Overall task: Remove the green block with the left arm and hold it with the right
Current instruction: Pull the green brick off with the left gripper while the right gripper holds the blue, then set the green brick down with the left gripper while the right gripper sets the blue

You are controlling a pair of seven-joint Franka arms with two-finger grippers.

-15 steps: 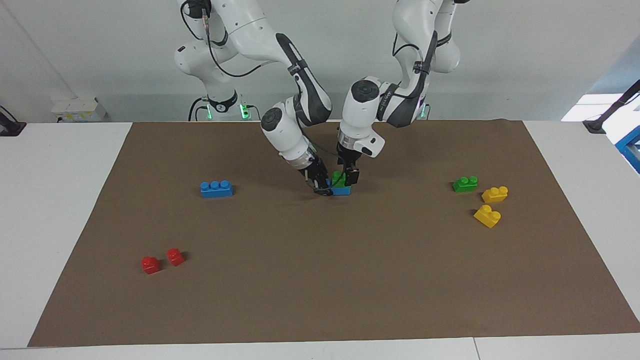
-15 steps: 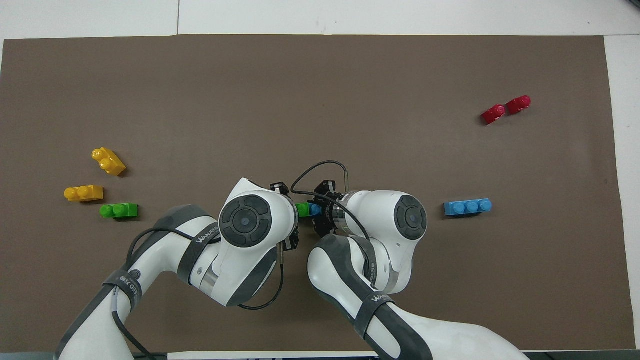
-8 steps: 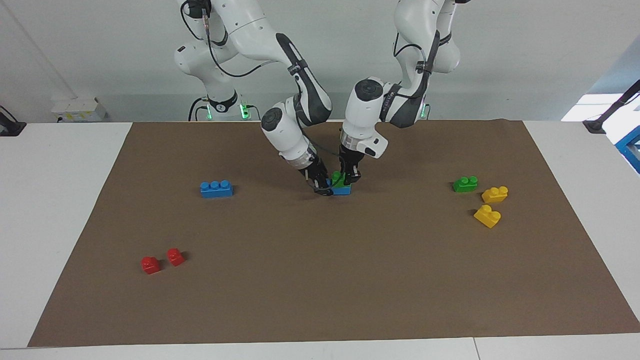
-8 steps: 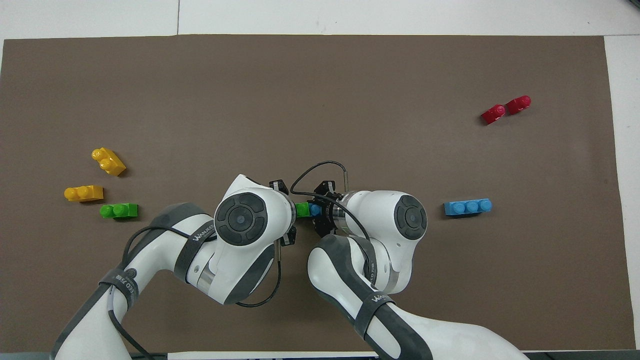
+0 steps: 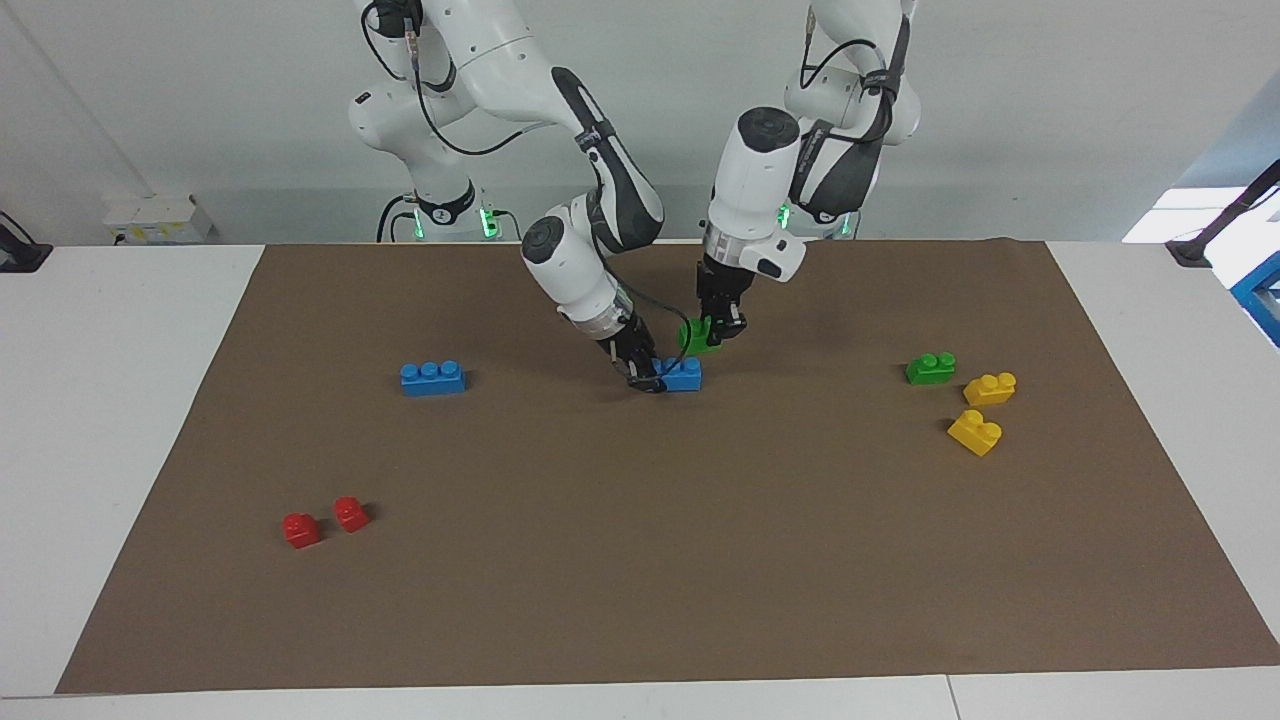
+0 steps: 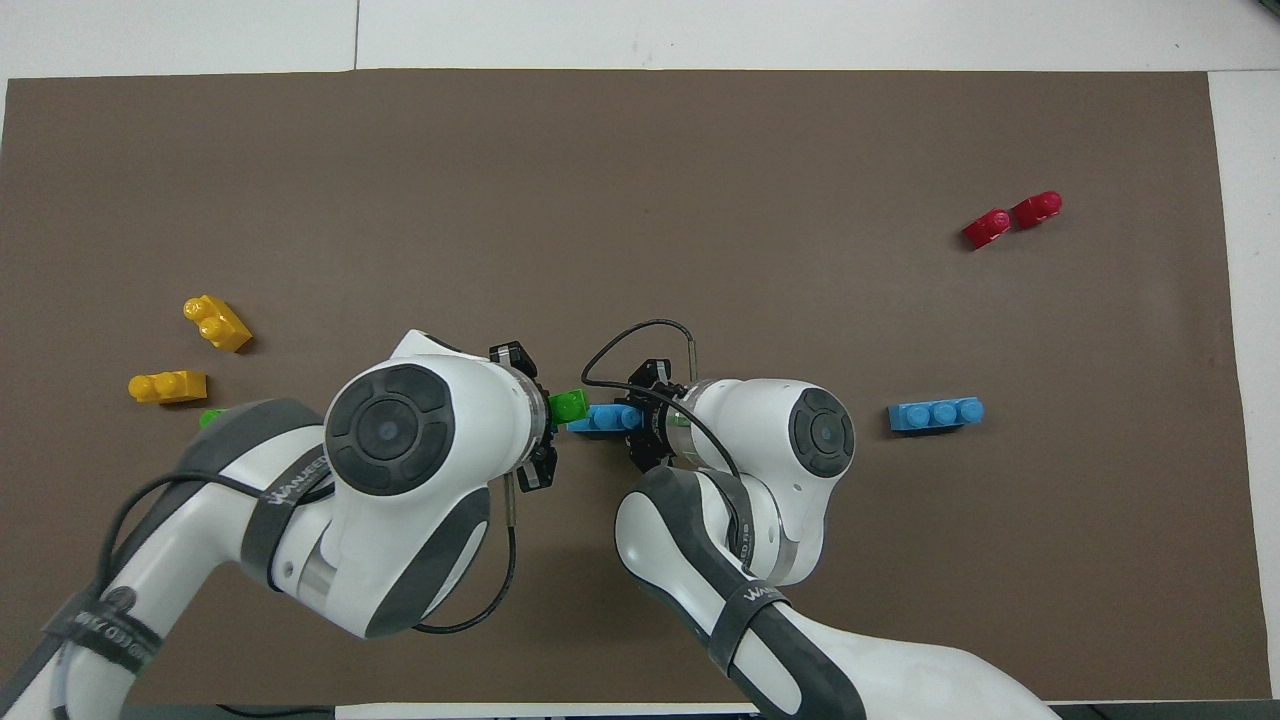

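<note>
Green block lifted off blue base, mid-desk near the robots' edge.
Left gripper (image 5: 716,334) is clamped on the small bright green two-stud plastic brick (image 5: 699,337), in the air just above and clear of the blue plastic base brick (image 5: 682,375). Right gripper (image 5: 640,368) is clamped on that blue brick's end, pinning it to the brown mat (image 5: 640,560). Blue brick's long axis runs along the desk's length. Separation looks done; left arm is nearest, lift away next.
</note>
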